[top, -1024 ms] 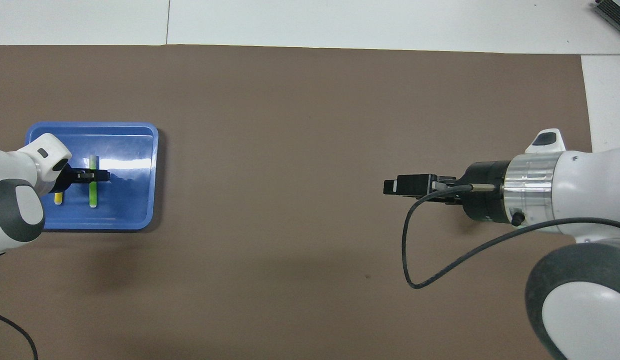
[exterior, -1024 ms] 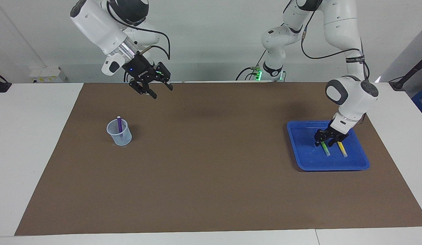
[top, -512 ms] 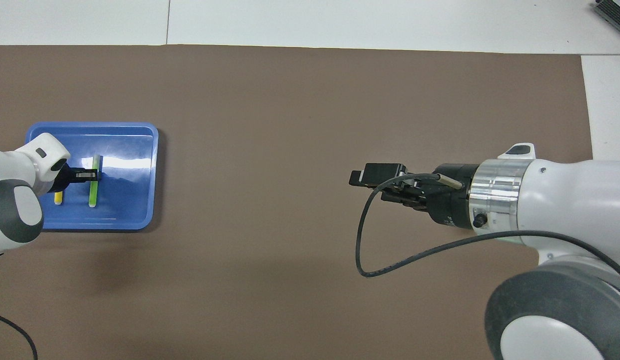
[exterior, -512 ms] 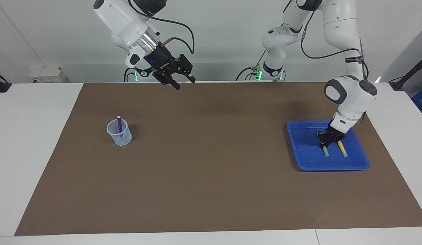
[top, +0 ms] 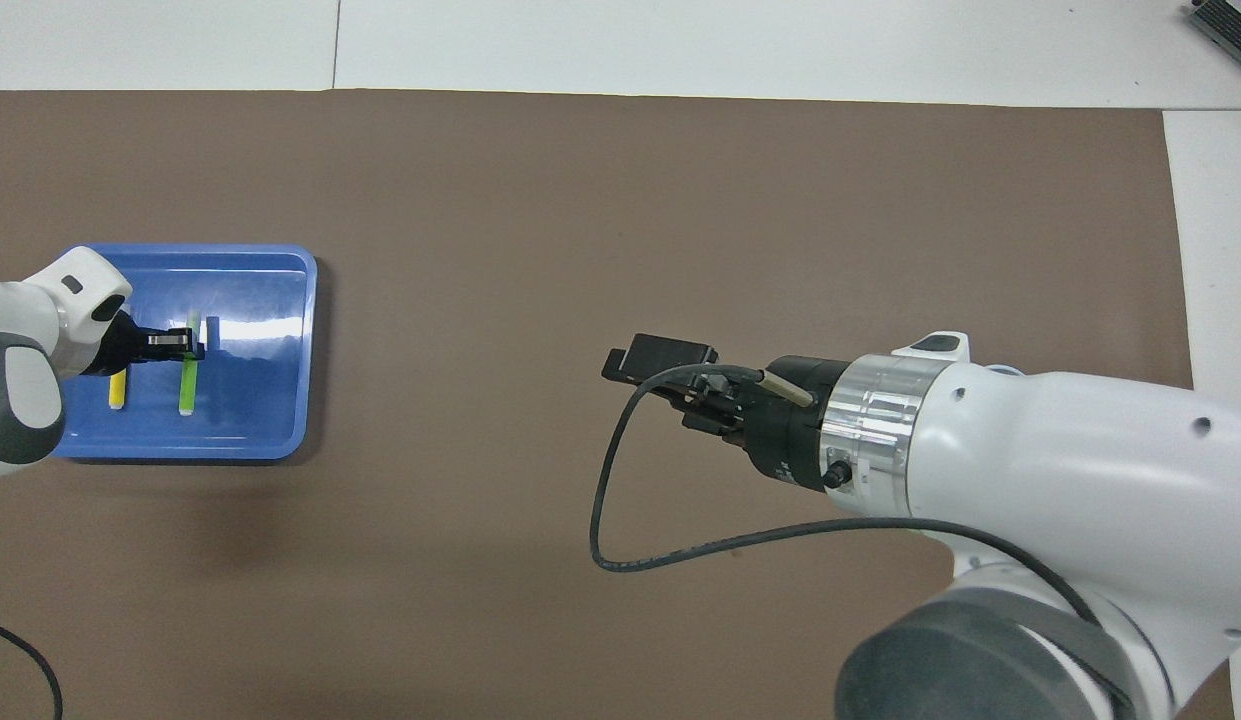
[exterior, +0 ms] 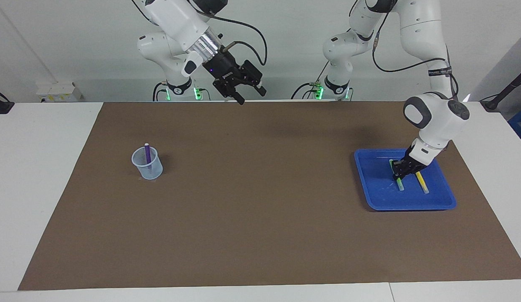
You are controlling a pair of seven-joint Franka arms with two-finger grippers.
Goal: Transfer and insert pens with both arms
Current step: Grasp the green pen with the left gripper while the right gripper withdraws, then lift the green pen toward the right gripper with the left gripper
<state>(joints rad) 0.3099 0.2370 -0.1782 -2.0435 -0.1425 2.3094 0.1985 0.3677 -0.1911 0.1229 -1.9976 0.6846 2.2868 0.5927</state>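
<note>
Green pen clamped by left claw in tray

Bright, even light from above fills both views. Soft, blurred shadows fall on the brown mat below the raised arms, and a tighter dark shadow rims the blue tray. White glare streaks the tray floor in the overhead view. Focus is sharp across the table; the near arm's elbow at the overhead view's bottom edge looms large and slightly soft.
</note>
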